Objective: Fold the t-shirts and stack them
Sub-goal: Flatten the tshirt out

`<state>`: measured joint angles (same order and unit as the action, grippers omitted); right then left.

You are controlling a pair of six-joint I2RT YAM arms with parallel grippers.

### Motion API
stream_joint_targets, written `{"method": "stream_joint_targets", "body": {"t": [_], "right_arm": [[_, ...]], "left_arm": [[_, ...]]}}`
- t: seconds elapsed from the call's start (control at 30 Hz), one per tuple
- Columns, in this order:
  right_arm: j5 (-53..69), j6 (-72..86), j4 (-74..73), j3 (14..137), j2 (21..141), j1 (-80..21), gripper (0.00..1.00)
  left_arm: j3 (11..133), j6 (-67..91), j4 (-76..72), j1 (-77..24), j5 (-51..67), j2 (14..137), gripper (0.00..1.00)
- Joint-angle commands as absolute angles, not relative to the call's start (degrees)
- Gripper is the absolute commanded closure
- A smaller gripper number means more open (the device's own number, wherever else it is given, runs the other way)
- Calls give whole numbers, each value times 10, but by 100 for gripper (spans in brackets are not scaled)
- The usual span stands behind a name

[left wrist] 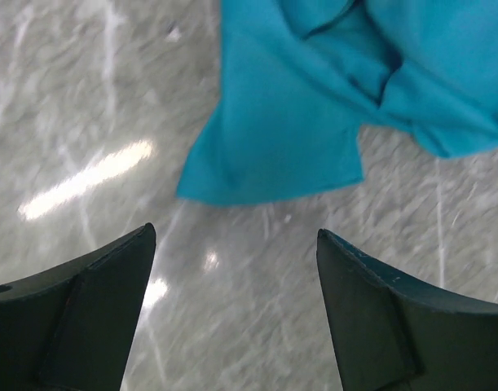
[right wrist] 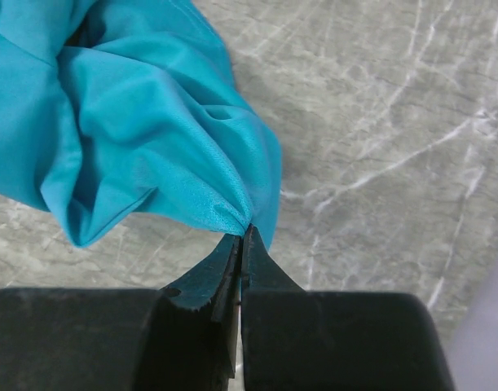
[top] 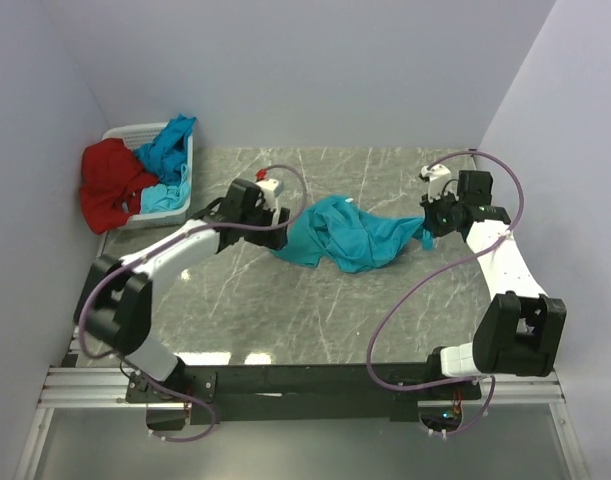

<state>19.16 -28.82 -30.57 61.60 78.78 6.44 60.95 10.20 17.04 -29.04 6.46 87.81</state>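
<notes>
Right wrist view showed the right gripper [right wrist: 242, 235] pinching just a thin corner of the crumpled turquoise t-shirt [right wrist: 143, 114] on the table [top: 285, 320] — a tug could slip it free. The left gripper [left wrist: 236, 240] hung spread beside the opposite hem, holding nothing.

Pair of arms, left arm [top: 175, 250] and right arm [top: 500, 262]: white link shells, black joint housings. Lavender cables [top: 380, 330] were looped alongside. Left end effector [left wrist: 234, 236] and right end effector [right wrist: 240, 232]: black tapered fingers [left wrist: 94, 301]. Black base rail [top: 305, 380].
</notes>
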Motion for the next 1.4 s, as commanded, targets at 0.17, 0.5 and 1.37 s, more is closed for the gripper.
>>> {"method": "stream_joint_targets", "body": {"t": [0.17,0.5,1.37], "right_arm": [[256,-287,-306,620,781,72,100],[292,-290,-323,628,794,72,100],[194,-272,-305,913,606,95,100]], "left_arm": [[814,132,214,-300,102,1091,33],[945,134,265,-301,131,1237,59],[929,132,165,-210,42,717,100]]}}
